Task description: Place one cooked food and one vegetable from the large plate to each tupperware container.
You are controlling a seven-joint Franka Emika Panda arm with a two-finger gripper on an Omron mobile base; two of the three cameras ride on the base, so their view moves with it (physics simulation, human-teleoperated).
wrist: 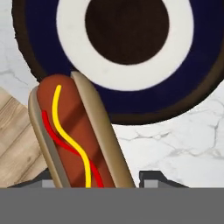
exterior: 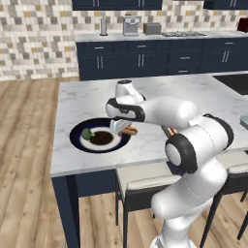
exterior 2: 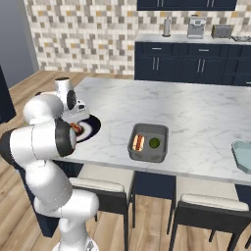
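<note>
- Far left on the marble island counter (exterior: 193,97): wide round plate with dark navy-black rim and white ring (exterior: 77,139), near the counter's front edge.
- On that plate's left part: small green round vegetable (exterior: 86,133); just right of it, the plate's own flat dark brown centre.
- At the plate's right rim, under the white arm's hand: hot dog in a tan bun with red and yellow sauce lines (wrist: 74,131), seen in the left base view as an orange-brown bit (exterior: 129,130) beside the gripper.
- Two-finger gripper (exterior: 118,127) low over the plate's right side; in the hand view the hot dog runs down between the two dark finger tips (wrist: 153,177), its far end over the navy rim. Cannot tell whether the fingers press on the bun or stand spread around it.
- Further right, in the right base view: same plate (exterior 2: 93,128) partly behind the arm, then the dark grey rounded-rectangle tray (exterior 2: 162,132) near the front edge, well apart from the plate.
- Inside the grey tray: second hot dog (exterior 2: 138,142) on the left, green round vegetable (exterior 2: 154,143) on the right.
- Far right at the counter's edge: pale teal shallow tray (exterior 2: 243,156), cut off by the picture border; contents not visible.
- Below the counter: cushioned stools (exterior 2: 98,188).
</note>
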